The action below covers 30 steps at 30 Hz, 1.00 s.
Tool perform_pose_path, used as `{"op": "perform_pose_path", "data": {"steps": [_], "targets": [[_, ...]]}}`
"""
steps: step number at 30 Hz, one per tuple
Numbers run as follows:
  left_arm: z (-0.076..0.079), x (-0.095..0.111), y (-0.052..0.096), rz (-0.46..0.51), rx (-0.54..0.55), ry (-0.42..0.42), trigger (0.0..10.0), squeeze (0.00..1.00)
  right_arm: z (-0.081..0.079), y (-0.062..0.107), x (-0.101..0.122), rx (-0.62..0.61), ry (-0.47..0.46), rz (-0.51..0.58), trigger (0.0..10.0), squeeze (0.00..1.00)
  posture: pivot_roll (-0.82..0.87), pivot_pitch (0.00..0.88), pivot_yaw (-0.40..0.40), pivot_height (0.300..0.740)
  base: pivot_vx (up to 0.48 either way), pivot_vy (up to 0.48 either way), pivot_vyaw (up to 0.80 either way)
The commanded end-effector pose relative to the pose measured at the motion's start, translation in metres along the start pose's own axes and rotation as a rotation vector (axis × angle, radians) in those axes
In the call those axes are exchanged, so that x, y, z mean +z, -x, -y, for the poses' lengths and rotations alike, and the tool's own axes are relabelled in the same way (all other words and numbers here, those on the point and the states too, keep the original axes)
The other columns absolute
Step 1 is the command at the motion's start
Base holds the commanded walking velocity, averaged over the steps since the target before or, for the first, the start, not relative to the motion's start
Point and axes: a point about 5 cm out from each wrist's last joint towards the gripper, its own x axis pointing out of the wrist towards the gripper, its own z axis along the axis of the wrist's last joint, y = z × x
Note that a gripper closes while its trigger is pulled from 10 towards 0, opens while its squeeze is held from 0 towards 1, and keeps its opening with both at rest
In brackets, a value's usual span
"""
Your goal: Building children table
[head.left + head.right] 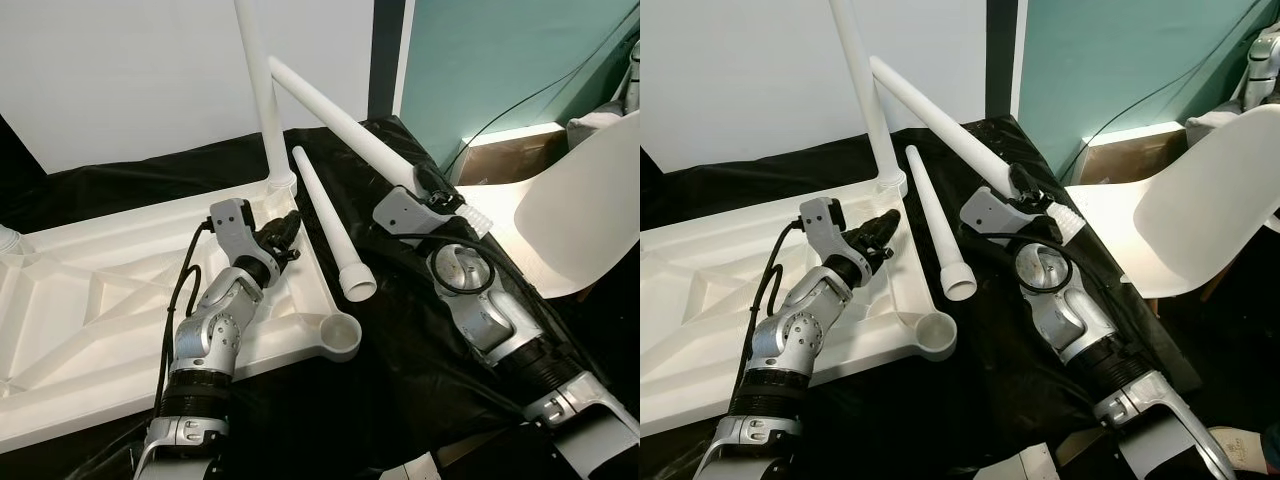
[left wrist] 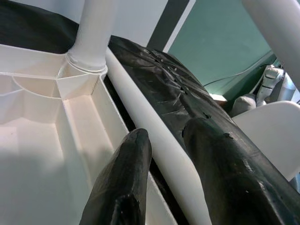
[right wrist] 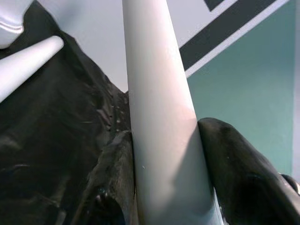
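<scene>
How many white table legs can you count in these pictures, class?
3. One leg stands upright in the tabletop's corner socket; one lies loose on the black cloth beside it; one is gripped by the right pincer. Others may be hidden.

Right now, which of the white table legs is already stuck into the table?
The upright leg standing in the corner socket of the upside-down tabletop. Another leg lies loose on the black cloth, and the right gripper holds the third.

The loose leg (image 1: 330,230) lies just beside the upturned tabletop (image 1: 90,300) edge, leaving a narrow gap; the mounted leg (image 1: 262,90) blocks the far corner, and a white chair (image 1: 575,210) crowds the right side
</scene>
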Motion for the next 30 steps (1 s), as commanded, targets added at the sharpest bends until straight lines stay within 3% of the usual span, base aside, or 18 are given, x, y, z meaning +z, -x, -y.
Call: {"op": "perform_pose_path", "data": {"steps": [1,4,12,19,21,22,24,25,26,27,28,29,30], "targets": [[0.011,0.0,0.004,-0.013,-0.239,-0.002,10.0,0.0,0.007,0.0,-0.011,-0.054,-0.004,-0.047,10.0,0.0,-0.08,0.0,0.07,0.74,0.0,0.0,0.0],[0.016,-0.002,0.006,-0.037,-0.298,0.015,10.0,0.0,0.022,0.001,-0.016,-0.168,0.016,-0.035,10.0,0.0,-0.09,0.0,0.074,0.74,0.0,0.0,0.0],[0.027,-0.005,0.009,-0.073,-0.387,0.021,10.0,0.0,0.033,0.016,-0.016,-0.345,0.03,0.026,10.0,0.0,-0.1,0.0,0.08,0.74,0.0,0.0,0.0],[0.027,-0.005,0.009,-0.073,-0.387,0.021,10.0,0.0,0.033,0.016,-0.016,-0.345,0.03,0.026,10.0,0.0,-0.1,0.0,0.08,0.74,0.0,0.0,0.0],[0.027,-0.005,0.008,-0.068,-0.38,0.019,10.0,0.0,0.035,0.022,-0.011,-0.373,0.035,0.081,10.0,0.0,-0.11,0.0,0.084,0.74,0.0,0.0,0.0],[0.027,0.004,0.008,-0.017,-0.392,0.083,10.0,0.0,0.026,0.03,0.003,-0.336,0.088,0.233,10.0,0.0,-0.12,0.0,0.086,0.74,0.0,0.0,0.0],[0.027,0.004,0.008,-0.017,-0.392,0.083,10.0,0.0,0.026,0.03,0.003,-0.336,0.088,0.233,10.0,0.0,-0.12,0.0,0.086,0.74,0.0,0.0,0.0],[0.028,0.016,0.009,0.045,-0.428,0.183,10.0,0.1,0.018,0.038,0.013,-0.295,0.117,0.345,10.0,0.0,-0.12,0.0,0.086,0.74,0.0,0.0,0.0],[0.028,0.016,0.009,0.045,-0.428,0.183,10.0,0.1,0.018,0.038,0.013,-0.295,0.117,0.345,10.0,0.0,-0.12,0.0,0.086,0.74,0.0,0.0,0.0],[0.031,0.028,0.013,0.117,-0.497,0.279,10.0,0.5,0.013,0.044,0.019,-0.275,0.149,0.427,10.0,0.0,-0.12,0.0,0.085,0.74,0.0,0.0,0.0],[0.031,0.028,0.013,0.117,-0.497,0.279,10.0,0.5,0.013,0.044,0.019,-0.275,0.149,0.427,10.0,0.0,-0.12,0.0,0.085,0.74,0.0,0.0,0.0],[0.034,0.037,0.018,0.169,-0.556,0.339,10.0,0.64,0.011,0.047,0.021,-0.273,0.172,0.471,10.0,0.0,-0.12,0.0,0.087,0.74,0.0,0.0,0.0],[0.034,0.037,0.018,0.169,-0.556,0.339,10.0,0.64,0.011,0.047,0.021,-0.273,0.172,0.471,10.0,0.0,-0.12,0.0,0.087,0.74,0.0,0.0,0.0]]}}
